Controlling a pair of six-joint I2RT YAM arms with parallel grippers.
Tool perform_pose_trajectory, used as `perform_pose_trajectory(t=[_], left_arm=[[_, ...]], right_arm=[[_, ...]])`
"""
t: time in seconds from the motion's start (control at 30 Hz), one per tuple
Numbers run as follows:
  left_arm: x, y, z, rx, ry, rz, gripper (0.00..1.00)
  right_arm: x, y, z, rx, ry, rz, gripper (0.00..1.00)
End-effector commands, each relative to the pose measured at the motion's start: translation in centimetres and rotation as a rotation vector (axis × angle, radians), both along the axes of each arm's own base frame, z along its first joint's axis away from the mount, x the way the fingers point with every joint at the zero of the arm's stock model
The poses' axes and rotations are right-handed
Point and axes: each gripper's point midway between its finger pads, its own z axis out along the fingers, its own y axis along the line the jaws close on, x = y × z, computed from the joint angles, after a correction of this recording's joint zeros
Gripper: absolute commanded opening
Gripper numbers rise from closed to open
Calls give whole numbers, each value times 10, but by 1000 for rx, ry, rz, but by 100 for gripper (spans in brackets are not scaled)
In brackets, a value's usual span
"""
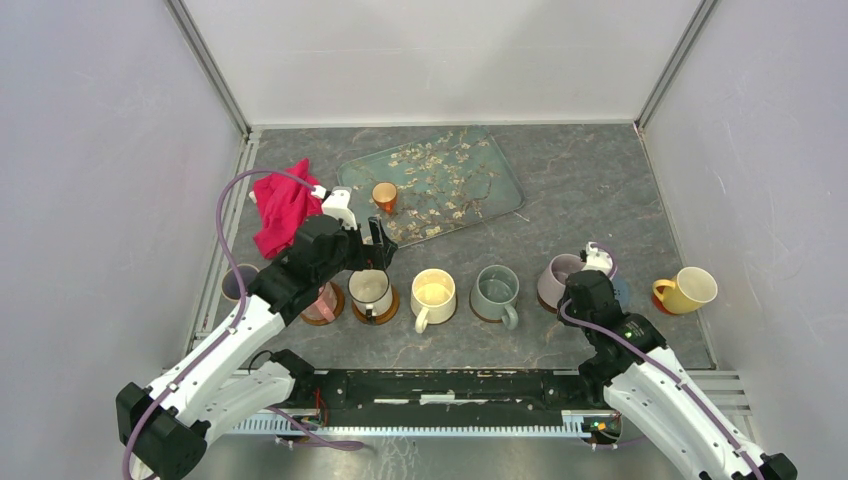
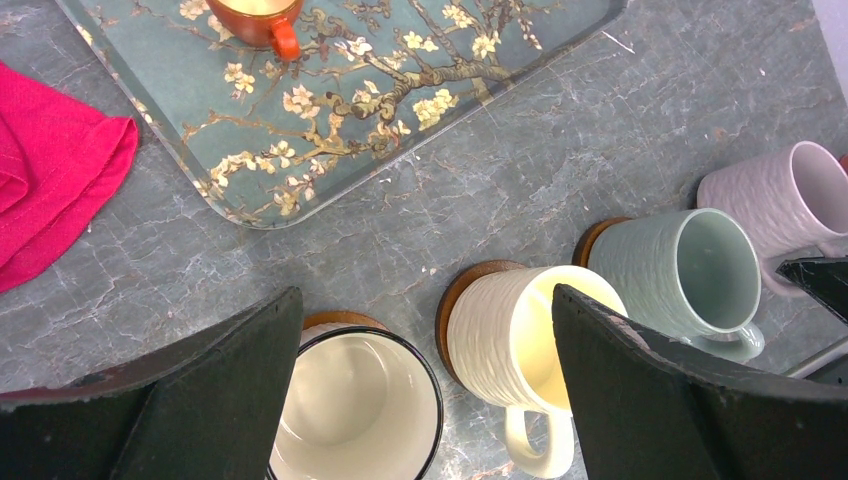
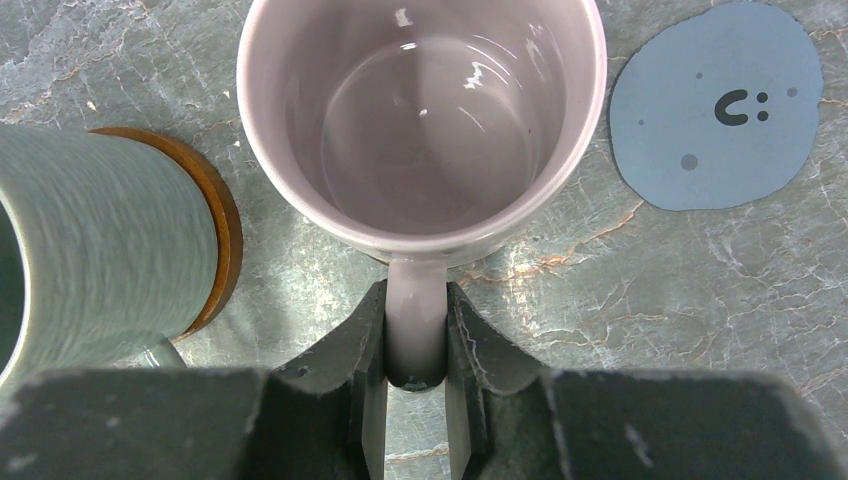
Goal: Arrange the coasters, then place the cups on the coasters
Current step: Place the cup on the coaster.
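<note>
Top view: a row of cups [image 1: 433,295] lines the desk [image 1: 560,200]. The left tool [image 1: 372,243] hangs over the white mug [image 1: 370,292], the right tool [image 1: 588,272] is at the mauve mug [image 1: 557,277], and a yellow mug [image 1: 688,290] stands far right.

Left wrist: the fingers are spread wide, grasping nothing.

Right wrist: the tool is clenched on the mauve mug's handle, with the grey-blue coaster [image 3: 715,105] bare just beside it. The step appears to be seating this mug. The next move calls for opening the tool to release the handle.
</note>
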Motion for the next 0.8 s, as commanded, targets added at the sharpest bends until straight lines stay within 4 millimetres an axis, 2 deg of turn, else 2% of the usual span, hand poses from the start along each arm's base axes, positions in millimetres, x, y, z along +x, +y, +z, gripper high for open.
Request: perform_pose_trajectory(t=[0.0, 0.17, 0.37, 0.77], left_arm=[[5, 1, 5, 24, -42, -4, 100], [5, 1, 5, 24, -40, -4, 100], [5, 1, 4, 26, -37, -4, 100], [5, 1, 3, 30, -31, -4, 100]], right_arm=[[21, 9, 38, 63, -131, -13, 0], [18, 11, 34, 69, -114, -4, 0], [12, 13, 20, 86, -74, 2, 0], [4, 13, 17, 86, -37, 8, 38]])
